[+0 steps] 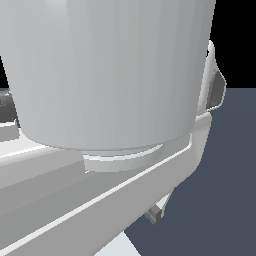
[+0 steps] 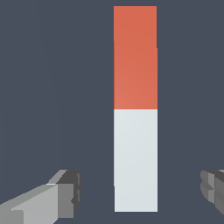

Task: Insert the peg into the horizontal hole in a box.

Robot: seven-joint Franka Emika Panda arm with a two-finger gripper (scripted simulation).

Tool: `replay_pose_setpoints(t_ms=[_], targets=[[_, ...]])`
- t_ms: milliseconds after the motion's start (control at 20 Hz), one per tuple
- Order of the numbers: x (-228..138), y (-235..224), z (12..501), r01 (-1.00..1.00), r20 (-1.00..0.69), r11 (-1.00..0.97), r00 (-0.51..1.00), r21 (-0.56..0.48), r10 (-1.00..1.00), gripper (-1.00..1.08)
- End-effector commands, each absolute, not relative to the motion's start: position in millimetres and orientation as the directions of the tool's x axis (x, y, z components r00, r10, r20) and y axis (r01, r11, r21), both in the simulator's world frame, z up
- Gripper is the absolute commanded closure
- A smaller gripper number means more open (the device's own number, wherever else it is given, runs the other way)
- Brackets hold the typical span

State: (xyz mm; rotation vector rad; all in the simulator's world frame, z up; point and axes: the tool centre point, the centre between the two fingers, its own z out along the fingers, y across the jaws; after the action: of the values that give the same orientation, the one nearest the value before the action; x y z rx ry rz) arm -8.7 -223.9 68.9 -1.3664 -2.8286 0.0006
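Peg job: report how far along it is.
Done: the claw is lined up over the peg, open, with a finger on each side of the white half. In hand: lowering for the grasp; the fingers do not touch the peg yet. Left: grip, lift and push it into the box, which neither view shows; the arm fills the exterior view.

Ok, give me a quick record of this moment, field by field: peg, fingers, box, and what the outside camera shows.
peg: red-orange and white bar, lying flat on the dark floor
fingers: open, one on each side of the white half, not touching it
gripper: above the peg's white end
box: not in view
hole: not in view
exterior view: mostly blocked by the arm's pale body
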Motion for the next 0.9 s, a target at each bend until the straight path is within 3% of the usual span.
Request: replay_pose_setpoints(t_ms=[0,850], targets=[[-9,-224,69,0.783,0.0,0.622,-0.622,0.0,0.783,-0.92],[-7,-224,19,0.781,0.0,0.625,-0.625,0.0,0.781,-0.92]])
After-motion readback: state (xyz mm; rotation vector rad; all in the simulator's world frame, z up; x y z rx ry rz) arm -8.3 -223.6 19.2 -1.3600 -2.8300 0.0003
